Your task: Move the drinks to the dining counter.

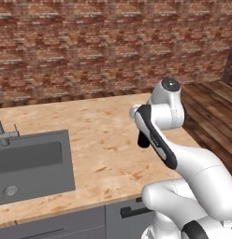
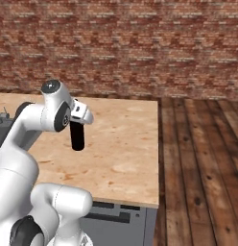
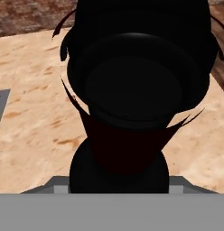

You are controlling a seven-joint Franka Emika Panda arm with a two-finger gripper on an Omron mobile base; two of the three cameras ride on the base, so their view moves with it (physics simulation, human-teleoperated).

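The black wine bottle (image 2: 77, 137) hangs upright in our jaws above the light wood tabletop (image 2: 121, 144) of the dining counter, near its right end and well apart from the grey sink (image 1: 31, 163) with its faucet (image 1: 2, 130). We cannot tell whether its base touches the wood or floats just over it. Our gripper (image 2: 78, 117) is clenched on the bottle's upper part, with the body dangling below the hand. We judge it a stiff, heavy, glass-smooth load, fragile if dropped and prone to swing or slip from so high a hold; a grasp on the shoulder or upper body seems surest. Behind it, the brick wall (image 2: 121, 43) runs the length of the room.
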